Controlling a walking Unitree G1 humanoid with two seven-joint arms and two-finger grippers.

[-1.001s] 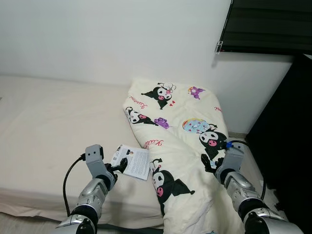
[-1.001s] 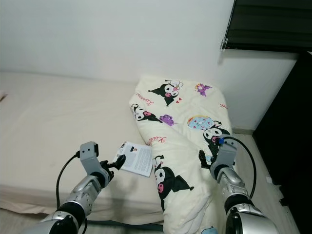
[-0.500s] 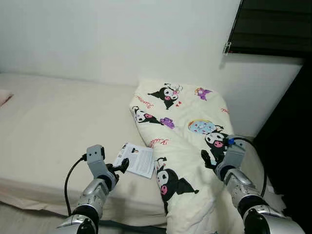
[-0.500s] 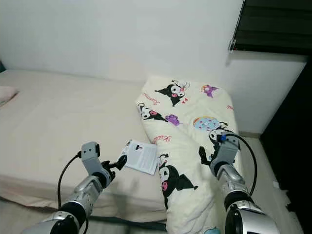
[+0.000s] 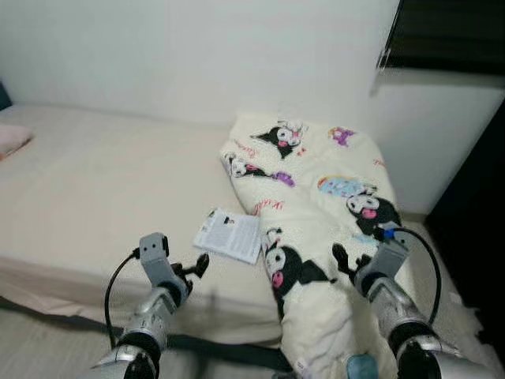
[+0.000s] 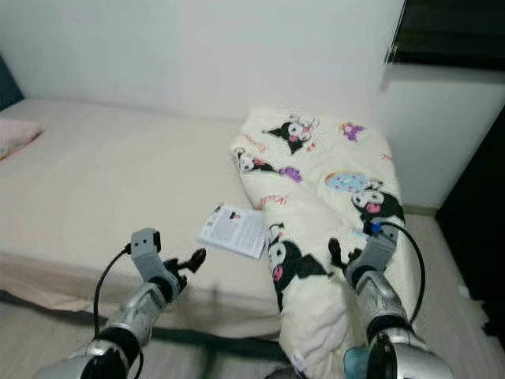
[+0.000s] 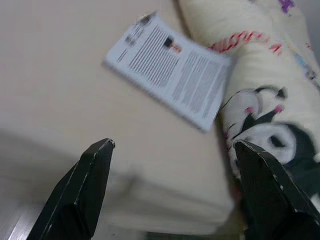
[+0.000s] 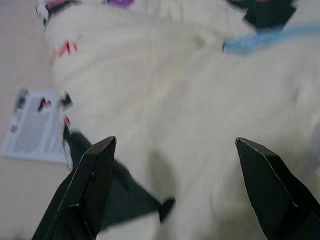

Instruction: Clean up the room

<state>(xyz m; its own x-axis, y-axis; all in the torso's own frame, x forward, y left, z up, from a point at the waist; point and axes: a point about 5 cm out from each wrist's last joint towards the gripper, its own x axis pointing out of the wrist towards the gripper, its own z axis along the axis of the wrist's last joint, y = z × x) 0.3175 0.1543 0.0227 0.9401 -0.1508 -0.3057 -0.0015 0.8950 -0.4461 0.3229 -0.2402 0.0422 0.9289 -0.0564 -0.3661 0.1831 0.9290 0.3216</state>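
**Grippers held open over bed edge, booklet and cartoon duvet ahead**

A printed booklet is seen lying flat on the beige mattress at the centre of the frame, its right edge touching a cream duvet printed with black cartoon characters. The duvet is draped from the wall down over the bed's front edge at the right. The left gripper is held at lower left, jaws spread wide and empty, near the booklet. The right gripper is held over the duvet at lower right, jaws likewise wide and empty.
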